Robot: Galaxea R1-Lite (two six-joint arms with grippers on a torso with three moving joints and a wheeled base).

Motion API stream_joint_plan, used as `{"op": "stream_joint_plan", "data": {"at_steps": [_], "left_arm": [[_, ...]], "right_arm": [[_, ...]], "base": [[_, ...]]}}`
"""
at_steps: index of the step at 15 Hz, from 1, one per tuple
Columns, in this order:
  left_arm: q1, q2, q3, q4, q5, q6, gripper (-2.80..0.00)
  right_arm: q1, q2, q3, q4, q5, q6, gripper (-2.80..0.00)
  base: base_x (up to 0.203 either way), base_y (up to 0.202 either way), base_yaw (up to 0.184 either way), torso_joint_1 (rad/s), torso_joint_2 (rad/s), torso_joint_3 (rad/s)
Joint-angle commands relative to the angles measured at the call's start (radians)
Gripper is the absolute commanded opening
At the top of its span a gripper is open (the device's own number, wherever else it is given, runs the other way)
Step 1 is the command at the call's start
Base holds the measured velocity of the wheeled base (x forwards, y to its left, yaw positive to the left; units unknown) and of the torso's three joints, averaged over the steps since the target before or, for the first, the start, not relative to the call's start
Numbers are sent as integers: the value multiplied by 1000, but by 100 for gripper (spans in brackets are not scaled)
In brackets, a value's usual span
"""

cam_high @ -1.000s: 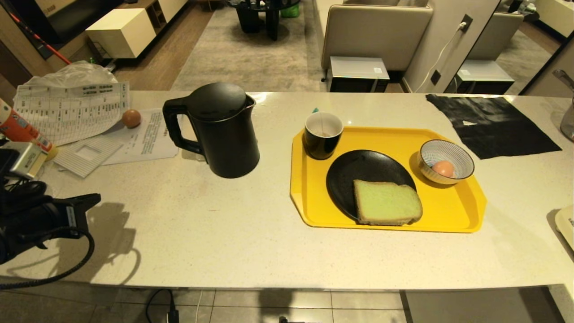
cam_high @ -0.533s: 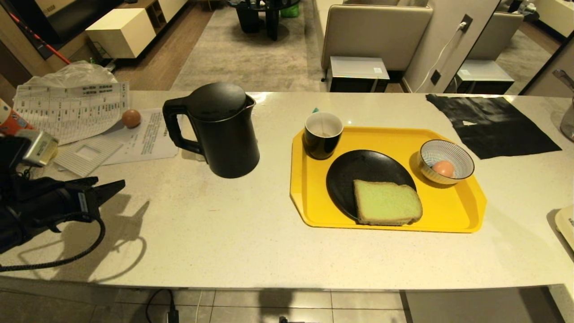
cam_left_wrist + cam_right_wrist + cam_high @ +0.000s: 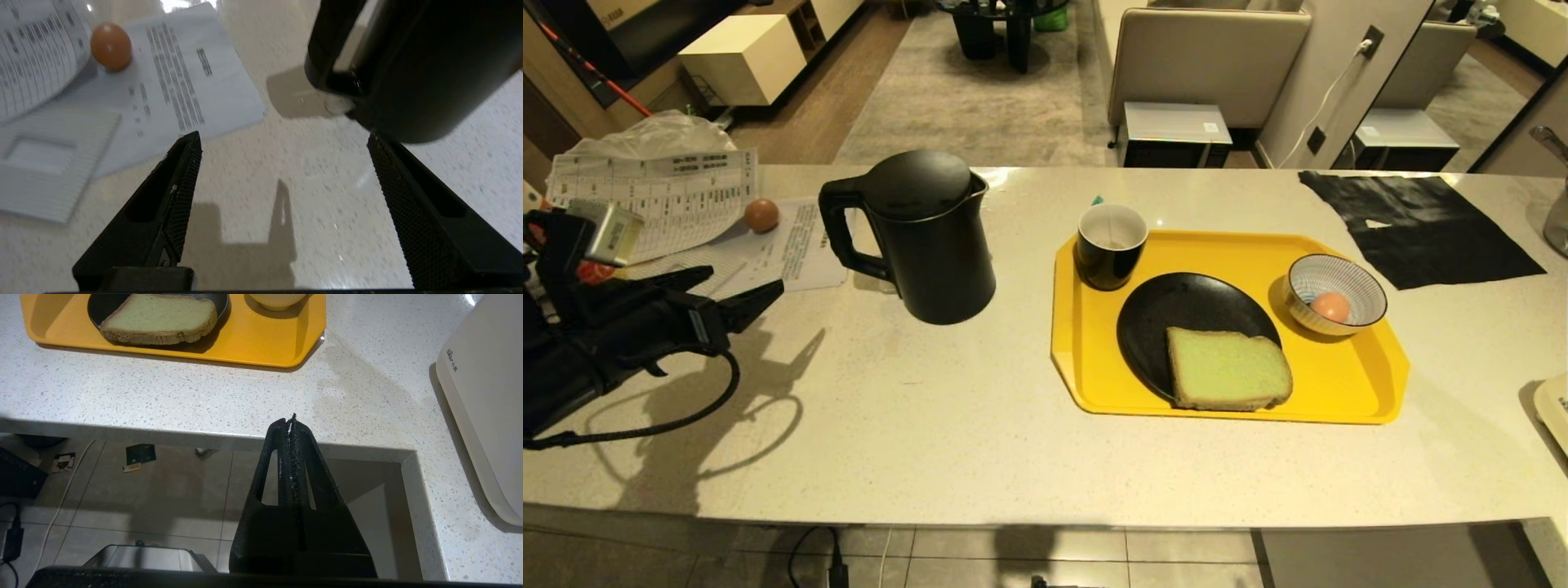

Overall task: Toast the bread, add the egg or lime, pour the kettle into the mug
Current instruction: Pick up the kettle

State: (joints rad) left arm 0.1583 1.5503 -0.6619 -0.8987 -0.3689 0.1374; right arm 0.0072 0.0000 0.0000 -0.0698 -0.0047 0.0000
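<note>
facing kettle (image 3: 927,237) | matte black, loop handle | left hand (image 3: 739,286) fingers apart

Kettle (image 3: 923,237) left of tray (image 3: 1347,384); mug (image 3: 1111,245) on tray.

A matte black kettle (image 3: 923,237) with a thin silver rim is seen on a cream, finely speckled tabletop (image 3: 915,425). The tray (image 3: 1347,392) is bright yellow, and the plate (image 3: 1176,310) on it is black. The bread (image 3: 1227,369) is shown with a pale green face and a tan-brown crust. The mug (image 3: 1111,245) is glossy black outside and white inside. The bowl (image 3: 1339,286) is patterned with fine blue-and-white stripes. Both eggs (image 3: 1331,307) are light brown. The papers (image 3: 800,253) are white with dark print.
</note>
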Motion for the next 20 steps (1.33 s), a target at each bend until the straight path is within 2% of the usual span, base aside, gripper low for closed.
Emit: {"op": "stream_joint_plan", "data": {"at_steps": [1, 4, 6, 11, 17, 20], "left_arm": [[-7, 86, -25, -123, -2, 1, 0], [-8, 147, -41, -238, -4, -2, 0], [-8, 177, -45, -286, -41, -10, 0], [-25, 238, -65, -289, -68, -40, 0], [-28, 330, -236, -261, -68, -49, 0], [-40, 349, -275, -240, -68, -56, 0]], "right_arm": [[0, 2, 28, -1, 0, 0, -280], [0, 2, 27, -1, 0, 0, -280], [0, 2, 27, -1, 0, 0, -280], [0, 2, 28, -1, 0, 0, -280], [0, 2, 28, -1, 0, 0, -280], [0, 2, 28, -1, 0, 0, -280]], "base": [[0, 0, 0, 0, 0, 0], [0, 0, 0, 0, 0, 0], [0, 0, 0, 0, 0, 0], [0, 0, 0, 0, 0, 0], [0, 0, 0, 0, 0, 0], [0, 0, 0, 0, 0, 0]]}}
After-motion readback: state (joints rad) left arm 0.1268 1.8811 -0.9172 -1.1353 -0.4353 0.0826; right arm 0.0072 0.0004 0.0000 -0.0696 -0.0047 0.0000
